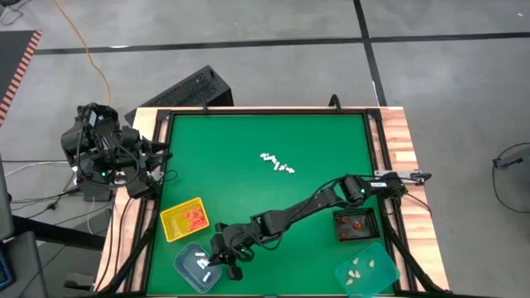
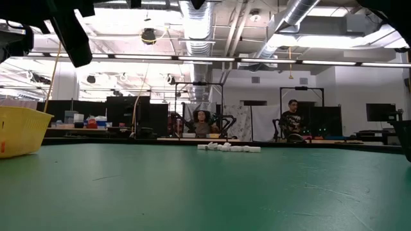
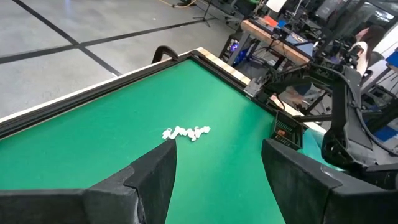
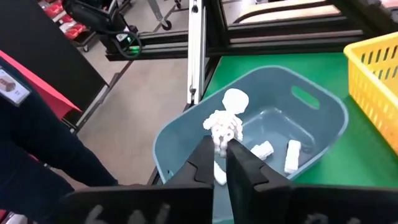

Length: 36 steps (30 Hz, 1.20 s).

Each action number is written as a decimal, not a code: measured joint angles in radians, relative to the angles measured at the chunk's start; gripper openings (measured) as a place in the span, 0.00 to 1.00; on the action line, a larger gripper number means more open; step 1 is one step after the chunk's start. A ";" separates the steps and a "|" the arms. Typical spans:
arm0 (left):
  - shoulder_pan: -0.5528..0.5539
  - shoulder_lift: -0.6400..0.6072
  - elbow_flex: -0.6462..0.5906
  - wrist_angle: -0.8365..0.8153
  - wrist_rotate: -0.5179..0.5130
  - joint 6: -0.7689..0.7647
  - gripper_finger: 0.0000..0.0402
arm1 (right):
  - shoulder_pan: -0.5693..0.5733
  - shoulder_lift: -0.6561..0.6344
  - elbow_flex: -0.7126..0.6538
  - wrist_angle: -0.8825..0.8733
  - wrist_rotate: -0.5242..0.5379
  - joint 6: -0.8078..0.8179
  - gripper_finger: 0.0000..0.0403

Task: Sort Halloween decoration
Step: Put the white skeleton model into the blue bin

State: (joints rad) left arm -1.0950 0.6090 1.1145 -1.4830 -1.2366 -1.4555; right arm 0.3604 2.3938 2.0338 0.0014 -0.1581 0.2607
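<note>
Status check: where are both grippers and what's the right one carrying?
Right gripper over the blue-grey tray, jaws pinching a white skeleton. Left gripper parked off the table's left edge, jaws open. White trinkets still mid-mat. Nothing in the way.

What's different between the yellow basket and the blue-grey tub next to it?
The yellow slotted plastic basket holds orange-red trinkets, while the blue-grey smooth-walled plastic tub holds white pieces. The basket's walls are pierced with slits; the tub's are solid, with a handle hole. The right claw hangs over the tub gripping a small white skeleton figure; nothing hangs over the basket. Both sit at the green mat's near-left corner.
</note>
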 joint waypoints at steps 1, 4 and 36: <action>0.000 0.000 0.000 0.000 0.000 0.000 0.56 | 0.001 0.001 0.000 -0.001 0.000 0.000 0.10; 0.000 0.000 0.000 0.000 0.000 0.000 0.56 | 0.005 0.001 0.000 0.003 0.000 0.000 0.15; 0.000 0.000 0.000 0.008 0.062 -0.011 0.56 | -0.181 -0.332 0.165 -1.353 0.421 0.007 0.27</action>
State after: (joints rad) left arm -1.0954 0.6090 1.1145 -1.4746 -1.1744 -1.4667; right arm 0.1793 2.0613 2.1985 -1.3516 0.2627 0.2679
